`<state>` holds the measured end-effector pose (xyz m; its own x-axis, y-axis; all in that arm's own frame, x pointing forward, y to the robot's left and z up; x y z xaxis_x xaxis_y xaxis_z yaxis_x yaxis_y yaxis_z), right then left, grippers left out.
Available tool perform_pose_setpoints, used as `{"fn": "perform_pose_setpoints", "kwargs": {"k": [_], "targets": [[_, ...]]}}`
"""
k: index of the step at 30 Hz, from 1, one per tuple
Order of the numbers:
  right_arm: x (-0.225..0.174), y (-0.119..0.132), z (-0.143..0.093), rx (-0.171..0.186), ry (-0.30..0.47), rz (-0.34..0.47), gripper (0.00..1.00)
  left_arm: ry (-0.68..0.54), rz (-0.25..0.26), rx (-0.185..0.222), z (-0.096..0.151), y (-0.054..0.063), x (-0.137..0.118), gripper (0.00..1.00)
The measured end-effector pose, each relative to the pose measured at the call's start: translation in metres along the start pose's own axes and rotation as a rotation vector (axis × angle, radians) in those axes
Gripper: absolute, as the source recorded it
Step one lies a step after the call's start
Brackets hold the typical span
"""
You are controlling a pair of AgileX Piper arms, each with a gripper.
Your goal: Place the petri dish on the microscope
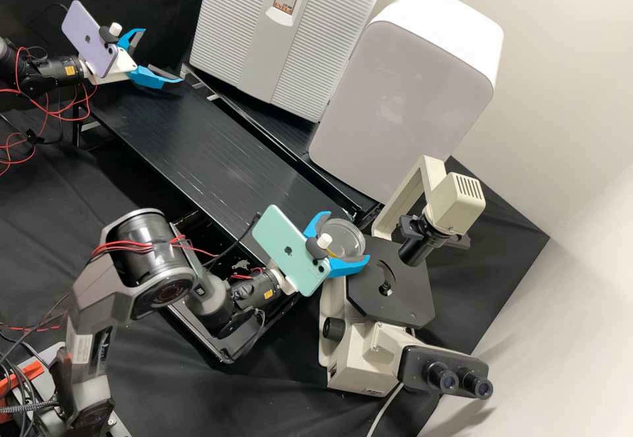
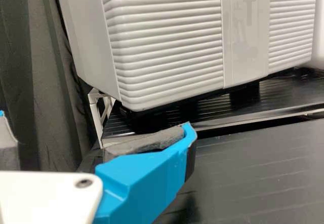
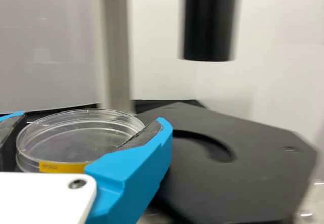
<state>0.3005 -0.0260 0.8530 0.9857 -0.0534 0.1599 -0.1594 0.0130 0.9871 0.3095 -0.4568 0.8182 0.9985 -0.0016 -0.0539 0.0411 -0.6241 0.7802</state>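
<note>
beside the microscope's (image 1: 362, 358) flat black stage (image 1: 415, 295), the petri dish (image 3: 76, 135) is resting level between the blue fingers of the right gripper (image 1: 348, 235), which is clasping it by its sides. a yellow label (image 3: 63, 168) is showing on the dish's wall. from here the dish seems to be waiting just off the stage's edge, so i'd say the pick-up is done and the job is sitting somewhere past halfway: carrying it across, centring it over the curved opening (image 3: 207, 145), lowering it and letting go are all remaining. above the stage the dark tube (image 1: 418, 250) is hanging down, and the next move is probably calling for a low, level slide in beneath it, since a bump there could be tipping the dish. farther out, over the far end of the black bench (image 1: 198, 137), the left gripper (image 1: 163, 55) is standing wide and holding nothing, near the ribbed white unit (image 1: 224, 35).
</note>
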Motion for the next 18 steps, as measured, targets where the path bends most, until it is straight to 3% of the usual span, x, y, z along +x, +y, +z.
{"fn": "perform_pose_setpoints", "kwargs": {"k": [15,18], "targets": [[0.024,0.013,0.027,-0.084,-0.167,0.099,0.00,0.000,0.000,0.000,0.000,0.000,0.000,1.00],[0.026,0.012,0.029,-0.084,-0.173,0.099,0.00,0.000,0.000,0.000,0.000,0.000,0.000,1.00]]}}
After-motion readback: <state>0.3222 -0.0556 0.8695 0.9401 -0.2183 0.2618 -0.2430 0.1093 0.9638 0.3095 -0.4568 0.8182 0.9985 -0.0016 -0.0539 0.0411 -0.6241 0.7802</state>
